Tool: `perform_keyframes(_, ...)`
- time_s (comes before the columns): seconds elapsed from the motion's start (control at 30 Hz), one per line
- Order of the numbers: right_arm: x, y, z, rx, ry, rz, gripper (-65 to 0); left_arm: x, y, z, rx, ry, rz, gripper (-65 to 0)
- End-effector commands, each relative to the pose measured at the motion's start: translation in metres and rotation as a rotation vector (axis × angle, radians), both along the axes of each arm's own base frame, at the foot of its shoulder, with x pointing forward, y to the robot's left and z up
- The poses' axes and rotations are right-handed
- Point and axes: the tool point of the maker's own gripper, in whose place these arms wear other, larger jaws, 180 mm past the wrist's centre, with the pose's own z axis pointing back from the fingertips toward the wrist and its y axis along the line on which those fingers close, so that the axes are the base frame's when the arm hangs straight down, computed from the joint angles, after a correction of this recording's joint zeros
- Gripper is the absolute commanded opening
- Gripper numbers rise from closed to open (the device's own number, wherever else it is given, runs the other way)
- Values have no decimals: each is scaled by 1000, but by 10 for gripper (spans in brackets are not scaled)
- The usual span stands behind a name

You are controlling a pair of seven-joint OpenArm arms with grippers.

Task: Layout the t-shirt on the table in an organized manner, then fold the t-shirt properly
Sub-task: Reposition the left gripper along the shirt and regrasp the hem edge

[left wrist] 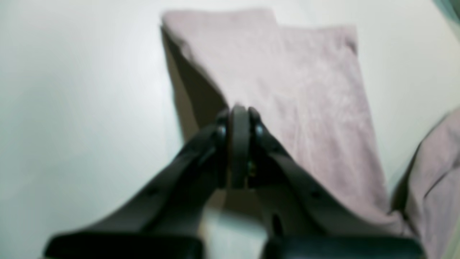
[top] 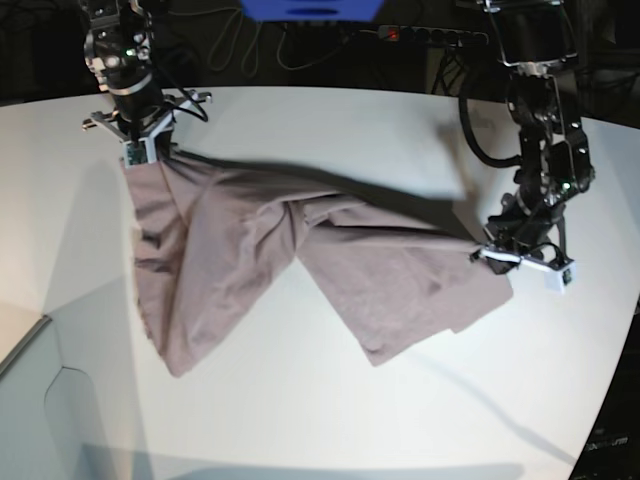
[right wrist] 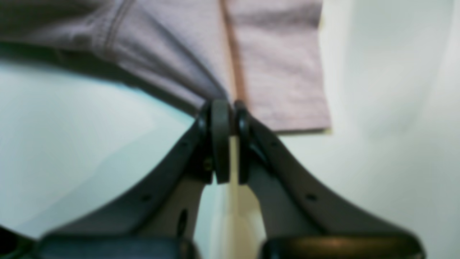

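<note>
The table (top: 330,130), a broad, smooth white top with a curved far edge, carries the t-shirt (top: 300,250), which is strung across it between the two arms, well short of flat. By my reading the laying-out step is underway and no fold has begun: the cloth bunches into ridges along its upper edge, and two loose panels sag toward the near side, one on the base view's left and one nearer the middle. The shirt is soft, matte, dusty mauve cotton (the wrist views are blurred, though a stitched hem shows in the right one). The right gripper (right wrist: 226,108) is clenched on a gathered edge of the fabric at the far corner. The left gripper (left wrist: 239,113) is likewise pinched tight on an edge of cloth, low by the table's surface.
</note>
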Motion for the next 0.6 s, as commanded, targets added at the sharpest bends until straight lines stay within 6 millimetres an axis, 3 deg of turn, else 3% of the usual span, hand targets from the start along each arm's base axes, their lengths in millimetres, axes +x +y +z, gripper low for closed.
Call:
perform_keyframes(0.0,6,-12,15,-18,-53,-13,-650,12,9,27,20,-88,15,-650)
perform_keyframes(0.17,3,-27,26,-34,-75,-61,-650,7,29,47,49,-136,62,-650)
perform_keyframes(0.37,-8,-53,9,-56,-27,-129,-650,-5,72,51,59,-142,179,-650)
perform_keyframes(0.57,-13,-72,-3,-70,3,-180,-650,-14,87,52,49,-117,217,-650)
